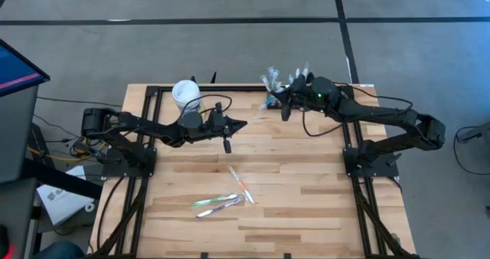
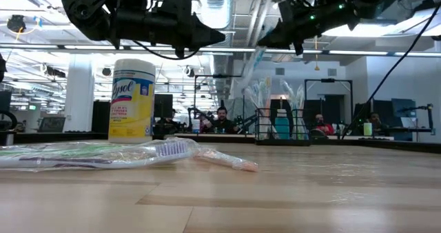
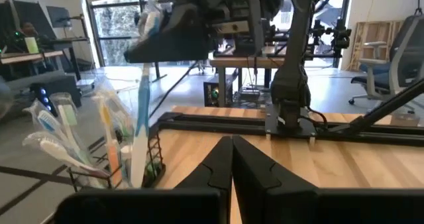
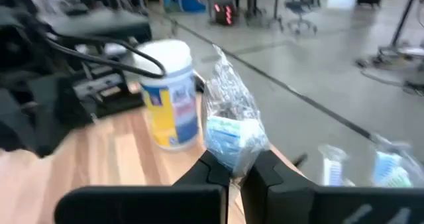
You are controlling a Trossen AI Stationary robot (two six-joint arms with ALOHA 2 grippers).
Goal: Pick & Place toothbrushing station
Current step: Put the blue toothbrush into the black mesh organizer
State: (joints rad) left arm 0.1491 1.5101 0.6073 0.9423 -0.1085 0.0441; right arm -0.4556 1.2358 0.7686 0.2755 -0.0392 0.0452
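Nearest lay wrapped toothbrushes (image 1: pixel 222 201) on the table (image 1: pixel 306 205). Farther, the left gripper (image 1: pixel 243 124) hung over the middle, fingers together and empty. At the far edge, the right gripper (image 1: pixel 280 98) was clamped on a wrapped toothbrush (image 4: pixel 232 128) above the toothbrushing station (image 2: pixel 282 126).

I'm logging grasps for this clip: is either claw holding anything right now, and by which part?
The right claw pinches a plastic-wrapped toothbrush just below its wrapped bristle head, above the black caddy. The left claw is shut on nothing.
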